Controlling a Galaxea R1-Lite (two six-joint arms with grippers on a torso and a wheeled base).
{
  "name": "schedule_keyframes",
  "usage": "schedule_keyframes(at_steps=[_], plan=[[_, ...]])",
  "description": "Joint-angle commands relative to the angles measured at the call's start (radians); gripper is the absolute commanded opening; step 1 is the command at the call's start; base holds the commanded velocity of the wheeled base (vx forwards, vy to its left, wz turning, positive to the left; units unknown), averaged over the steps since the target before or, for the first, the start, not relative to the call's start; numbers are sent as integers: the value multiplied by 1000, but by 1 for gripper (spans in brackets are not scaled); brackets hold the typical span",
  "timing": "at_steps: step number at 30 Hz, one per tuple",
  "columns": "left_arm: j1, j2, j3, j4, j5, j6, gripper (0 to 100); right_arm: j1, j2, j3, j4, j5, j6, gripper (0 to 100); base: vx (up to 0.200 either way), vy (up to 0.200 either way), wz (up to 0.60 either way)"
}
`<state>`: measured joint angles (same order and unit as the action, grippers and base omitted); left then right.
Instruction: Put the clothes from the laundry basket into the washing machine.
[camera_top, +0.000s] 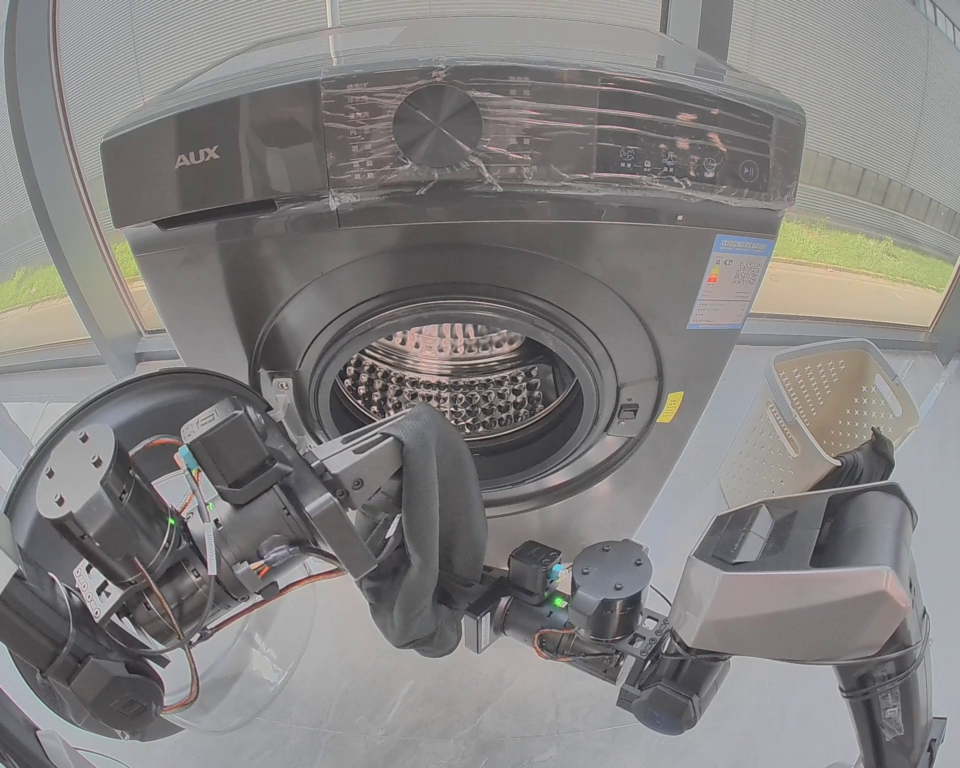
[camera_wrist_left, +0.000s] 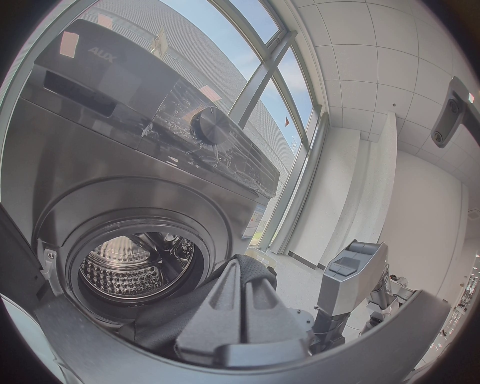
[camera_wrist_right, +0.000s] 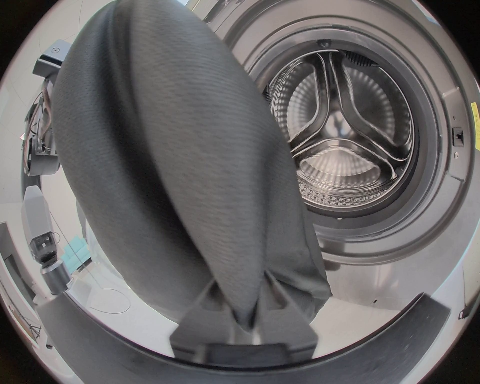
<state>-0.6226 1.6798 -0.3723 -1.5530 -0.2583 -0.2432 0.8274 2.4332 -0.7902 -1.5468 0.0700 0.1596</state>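
A dark grey garment (camera_top: 430, 540) hangs in front of the washing machine's open drum (camera_top: 450, 380), held at one end. My left gripper (camera_top: 395, 455) is shut on its upper end, level with the lower rim of the opening; its closed fingers (camera_wrist_left: 225, 295) pinch the garment (camera_wrist_left: 257, 267) beside the drum (camera_wrist_left: 125, 265). My right gripper (camera_top: 465, 605) is closing on the lower end, below and in front of the door opening. In the right wrist view the garment (camera_wrist_right: 165, 165) rises from the gripper (camera_wrist_right: 250, 307) and hides part of the drum (camera_wrist_right: 345, 135).
The washer door (camera_top: 240, 670) stands swung open on the left, behind my left arm. A cream laundry basket (camera_top: 830, 400) stands upright on the floor to the right of the machine. Pale floor spreads out in front.
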Motion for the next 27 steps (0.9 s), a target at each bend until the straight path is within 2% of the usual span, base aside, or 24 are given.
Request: schedule_keyframes(at_steps=[1,8,10,14,20,21,23,25,27], plan=[[9,32,-2,-1,1,2,0,24,-37,40,-1,2,6,0,0,0,0],[75,132,-8,-1,2,7,0,61,-148,177,-1,5,15,0,0,0,0],[110,184,-8,-1,2,7,0,85,-223,238,-1,2,43,0,0,0,0],[133,239,-7,-1,1,10,0,85,-295,279,1,1,51,0,0,0,0],[133,273,12,-1,-4,18,0,53,-316,286,1,-3,51,0,0,0,0],[133,273,15,-1,-4,19,100,48,-316,284,1,-3,51,0,0,0,0],[133,273,20,-1,-7,19,100,38,-315,278,2,-4,49,0,0,0,0],[136,276,29,-1,-9,8,100,6,-307,259,10,-32,44,0,0,0,0],[139,281,43,-1,-13,10,100,-1,-306,249,10,-35,43,0,0,0,0]])
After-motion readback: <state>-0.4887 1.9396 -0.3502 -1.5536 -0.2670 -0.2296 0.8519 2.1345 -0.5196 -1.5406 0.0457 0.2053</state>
